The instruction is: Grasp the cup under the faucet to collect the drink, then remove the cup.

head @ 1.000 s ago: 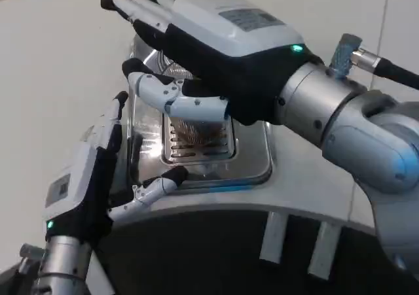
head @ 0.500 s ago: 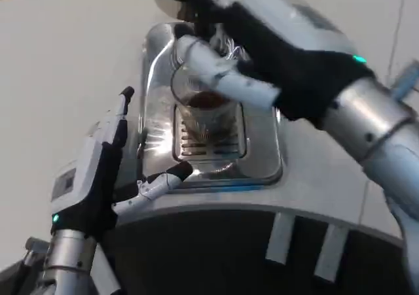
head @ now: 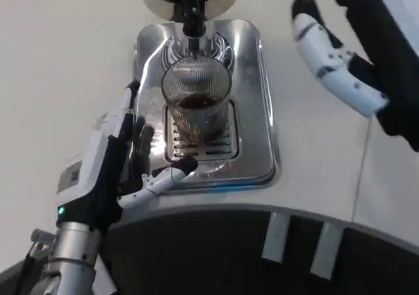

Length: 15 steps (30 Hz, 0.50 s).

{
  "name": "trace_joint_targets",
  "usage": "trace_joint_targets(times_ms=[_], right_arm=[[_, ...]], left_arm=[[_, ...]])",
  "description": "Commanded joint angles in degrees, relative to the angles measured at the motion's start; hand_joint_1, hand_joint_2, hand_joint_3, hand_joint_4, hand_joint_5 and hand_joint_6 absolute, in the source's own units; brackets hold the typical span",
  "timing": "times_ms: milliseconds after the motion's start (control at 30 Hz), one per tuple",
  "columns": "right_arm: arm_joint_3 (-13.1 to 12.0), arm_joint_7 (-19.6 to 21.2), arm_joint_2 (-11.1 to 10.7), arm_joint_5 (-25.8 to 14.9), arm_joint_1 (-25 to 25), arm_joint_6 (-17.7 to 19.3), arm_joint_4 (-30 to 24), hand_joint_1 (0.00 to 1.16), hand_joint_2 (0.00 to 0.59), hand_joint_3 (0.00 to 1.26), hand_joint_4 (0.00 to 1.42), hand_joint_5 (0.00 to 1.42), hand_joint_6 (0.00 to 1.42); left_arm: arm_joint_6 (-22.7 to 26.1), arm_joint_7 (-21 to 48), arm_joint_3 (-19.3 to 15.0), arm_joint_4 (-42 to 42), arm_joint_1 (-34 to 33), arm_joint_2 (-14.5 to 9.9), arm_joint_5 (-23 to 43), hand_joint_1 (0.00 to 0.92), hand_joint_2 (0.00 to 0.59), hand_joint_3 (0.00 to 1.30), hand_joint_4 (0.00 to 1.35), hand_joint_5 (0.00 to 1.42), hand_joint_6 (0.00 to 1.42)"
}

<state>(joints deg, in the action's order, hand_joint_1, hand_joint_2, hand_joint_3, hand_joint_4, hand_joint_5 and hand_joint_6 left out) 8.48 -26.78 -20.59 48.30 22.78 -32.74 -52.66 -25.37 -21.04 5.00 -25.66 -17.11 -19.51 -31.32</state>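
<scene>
left fingers are seen extended and spread, pointing up along the left edge of the drip tray, with the thumb angled out to the right so its black tip hovers above the tray's front part just below the grate; nothing is held, and the cup is not touched. the left hand is set edge-on beside the tray, white back facing left, a green light lit near the wrist, silver forearm running down to the bottom left corner. the right hand is seen at the top right, well apart from the cup, fingers open and loosely extended toward the upper left, nothing gripped; the palm and back are cut off by the frame edge. the cup, a clear ribbed glass, is stood upright on the grate in the middle of the polished metal tray, directly under the black faucet; dark liquid is visible inside, partway up. the faucet spout is lined up over the cup mouth; whether liquid is flowing cannot be told. the tray sits on the white table, and a dark curved edge with two pale brackets is visible below the tray front.
</scene>
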Motion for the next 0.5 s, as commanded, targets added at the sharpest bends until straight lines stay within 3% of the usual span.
trace_joint_targets(times_ms=[33,167,233,333,367,500], right_arm=[[-1.66,-2.08,-0.83,1.72,-4.48,1.99,-3.70,0.00,0.586,0.00,0.00,0.00,0.00],[-4.86,-4.65,-2.20,2.12,-9.78,4.34,-7.15,0.02,0.586,0.00,0.00,0.00,0.00],[-6.31,-4.96,-1.49,2.94,-13.02,7.47,-7.34,0.23,0.567,0.00,0.00,0.00,0.00],[-8.12,-5.33,0.56,4.15,-17.07,12.07,-7.34,0.40,0.495,0.00,0.00,0.00,0.00],[-8.70,-5.14,1.47,4.41,-18.85,13.81,-7.34,0.43,0.495,0.00,0.00,0.00,0.00],[-10.94,-5.83,4.88,4.83,-23.82,19.13,-7.34,0.46,0.478,0.00,0.00,0.00,0.00]], left_arm=[[-0.16,-0.73,0.59,-0.79,-0.50,0.14,0.17,0.172,0.027,0.00,0.00,0.06,0.06],[0.22,-1.09,0.90,-1.14,-1.20,0.29,-0.15,0.171,0.027,0.00,0.00,0.05,0.06],[0.33,-1.30,1.02,-1.51,-1.64,0.36,-0.35,0.170,0.027,0.00,0.00,0.05,0.06],[0.64,-1.79,1.32,-2.68,-2.80,0.59,-0.79,0.177,0.025,0.00,0.00,0.05,0.06],[0.70,-1.97,1.41,-3.07,-3.20,0.66,-0.88,0.192,0.026,0.00,0.00,0.06,0.07],[0.22,-3.39,1.66,-4.38,-4.77,0.75,-1.21,0.207,0.023,0.00,0.00,0.12,0.13]])
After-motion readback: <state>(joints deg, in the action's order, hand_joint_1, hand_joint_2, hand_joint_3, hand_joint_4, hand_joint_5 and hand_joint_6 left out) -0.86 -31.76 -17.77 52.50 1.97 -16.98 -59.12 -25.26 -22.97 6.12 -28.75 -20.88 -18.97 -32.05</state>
